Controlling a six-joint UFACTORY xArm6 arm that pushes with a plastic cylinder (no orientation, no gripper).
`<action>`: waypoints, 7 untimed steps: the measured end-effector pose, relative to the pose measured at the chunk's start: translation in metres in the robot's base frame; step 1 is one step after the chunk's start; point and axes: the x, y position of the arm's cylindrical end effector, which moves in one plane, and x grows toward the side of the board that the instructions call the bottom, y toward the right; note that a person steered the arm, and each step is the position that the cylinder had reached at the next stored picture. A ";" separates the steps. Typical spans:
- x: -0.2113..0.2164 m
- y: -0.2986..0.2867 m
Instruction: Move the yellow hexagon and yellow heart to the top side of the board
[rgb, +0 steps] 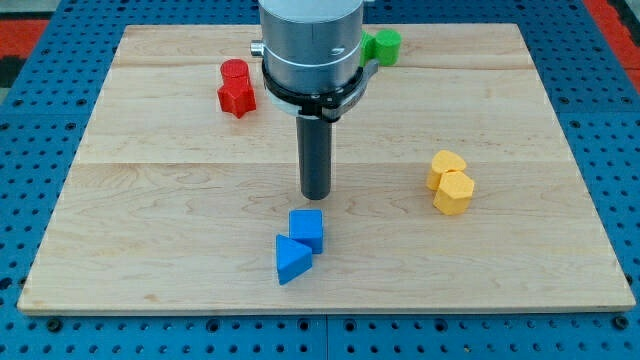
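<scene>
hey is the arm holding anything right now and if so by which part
Nothing is held. The arm ends in a plain rod with no pincer; my tip stands on bare board just above the blue cube, apart from it, and well left of the yellow hexagon and yellow heart.

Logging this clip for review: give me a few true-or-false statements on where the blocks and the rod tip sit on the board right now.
1. The yellow hexagon touches the yellow heart. True.
2. Both yellow blocks lie at the view's top edge. False: they sit mid-height at the view's right.
3. My tip is just above the blue cube in the view. True.
4. My tip touches the yellow hexagon. False: it stands well to its left.
5. The blue triangle lies beside the red blocks. False: it adjoins the blue cube.
</scene>
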 end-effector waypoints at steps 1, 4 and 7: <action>0.003 0.015; 0.040 0.113; 0.049 0.166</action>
